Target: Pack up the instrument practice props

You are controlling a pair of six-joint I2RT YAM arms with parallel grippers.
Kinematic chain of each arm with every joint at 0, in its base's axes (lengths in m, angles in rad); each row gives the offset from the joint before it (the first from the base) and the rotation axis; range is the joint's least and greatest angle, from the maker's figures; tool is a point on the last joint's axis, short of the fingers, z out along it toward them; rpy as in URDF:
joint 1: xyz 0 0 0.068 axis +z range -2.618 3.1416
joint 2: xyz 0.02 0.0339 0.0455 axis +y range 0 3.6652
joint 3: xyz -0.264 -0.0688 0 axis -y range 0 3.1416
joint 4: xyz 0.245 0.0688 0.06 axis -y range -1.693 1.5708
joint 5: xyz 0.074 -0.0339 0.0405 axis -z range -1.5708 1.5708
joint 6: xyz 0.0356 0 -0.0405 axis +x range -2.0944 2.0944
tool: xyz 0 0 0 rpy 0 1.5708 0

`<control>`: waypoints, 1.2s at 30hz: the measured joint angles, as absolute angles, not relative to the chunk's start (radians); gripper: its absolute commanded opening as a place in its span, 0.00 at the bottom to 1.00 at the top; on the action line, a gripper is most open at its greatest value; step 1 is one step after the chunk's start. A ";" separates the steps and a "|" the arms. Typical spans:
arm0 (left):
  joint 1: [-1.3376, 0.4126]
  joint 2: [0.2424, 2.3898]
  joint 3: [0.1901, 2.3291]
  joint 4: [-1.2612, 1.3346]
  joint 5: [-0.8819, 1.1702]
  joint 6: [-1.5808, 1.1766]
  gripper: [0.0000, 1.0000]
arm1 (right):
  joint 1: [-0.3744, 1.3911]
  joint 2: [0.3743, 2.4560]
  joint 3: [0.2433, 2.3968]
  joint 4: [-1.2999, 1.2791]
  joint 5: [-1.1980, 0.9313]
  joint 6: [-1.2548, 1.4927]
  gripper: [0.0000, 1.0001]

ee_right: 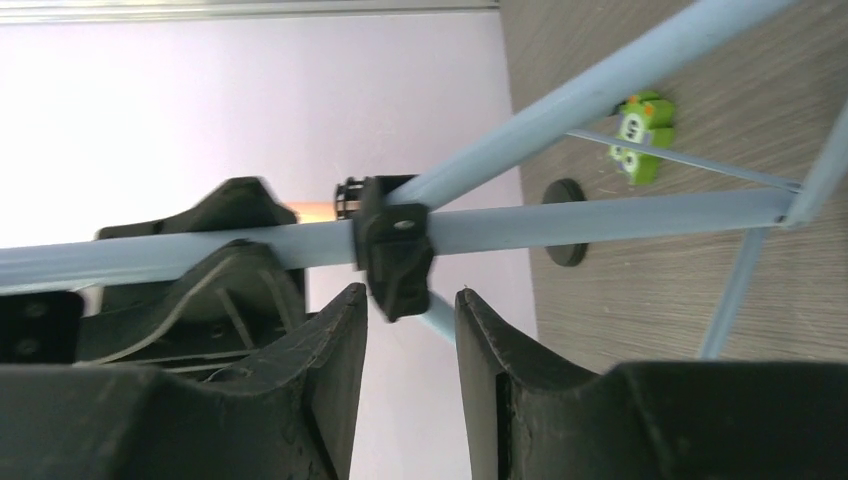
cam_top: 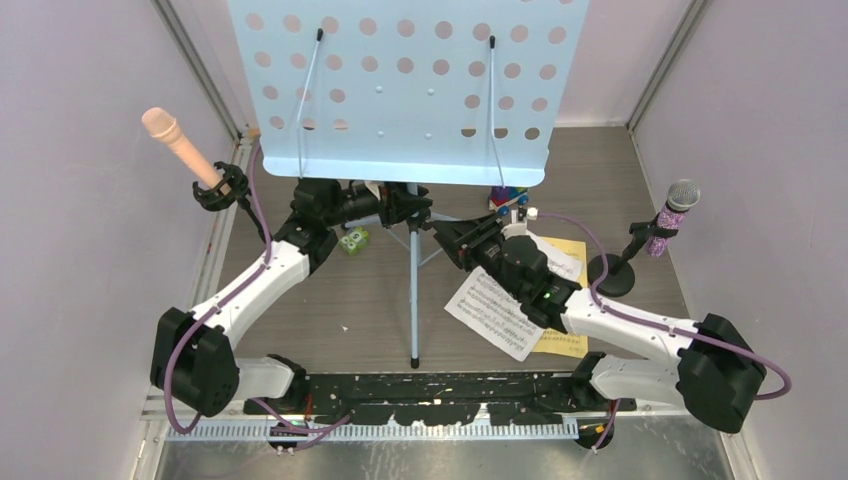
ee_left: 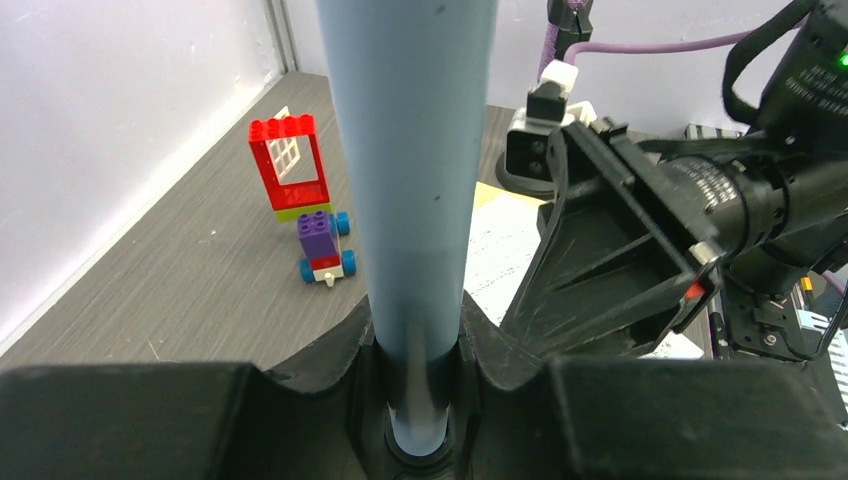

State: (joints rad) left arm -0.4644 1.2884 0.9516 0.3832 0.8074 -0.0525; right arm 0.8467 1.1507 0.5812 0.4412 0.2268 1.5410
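The pale-blue perforated music rack (cam_top: 400, 90) stands at the back centre on its tripod pole (cam_top: 413, 290). My left gripper (cam_top: 408, 206) is shut on the pole (ee_left: 415, 180), just under the rack. My right gripper (cam_top: 447, 236) is open beside the pole, its jaws either side of the black collar (ee_right: 395, 250) without touching it. The peach microphone (cam_top: 178, 140) leans in a black holder (cam_top: 222, 188) at the left wall. The purple glitter microphone (cam_top: 672, 215) sits in its round-based holder (cam_top: 612, 275) at the right. White (cam_top: 490, 312) and yellow (cam_top: 565, 342) score sheets lie under my right arm.
A small green block (cam_top: 353, 240) lies left of the pole. A colourful toy brick car (ee_left: 322, 245) with a red window frame (ee_left: 290, 165) stands behind the pole. Tripod legs (ee_right: 740, 290) spread over the floor. Walls close in on both sides.
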 measured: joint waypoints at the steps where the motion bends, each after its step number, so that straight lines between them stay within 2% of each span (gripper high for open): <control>1: -0.465 1.288 0.952 0.384 0.807 -0.052 0.00 | 0.847 1.140 0.581 0.450 0.228 1.539 0.42; 11: -0.465 1.288 0.952 0.383 0.807 -0.052 0.00 | 0.847 1.069 0.581 0.463 0.249 1.522 0.42; 22: -0.465 1.288 0.952 0.383 0.807 -0.052 0.00 | 0.847 1.177 0.581 0.506 0.222 1.544 0.41; 27: -0.465 1.288 0.952 0.383 0.807 -0.051 0.00 | 0.846 1.216 0.582 0.555 0.207 1.567 0.30; 34: -0.464 1.288 0.951 0.383 0.807 -0.051 0.00 | 0.844 1.233 0.583 0.583 0.192 1.590 0.04; 36: -0.464 1.287 0.950 0.383 0.804 -0.051 0.00 | 0.842 1.238 0.583 0.585 0.185 1.597 0.01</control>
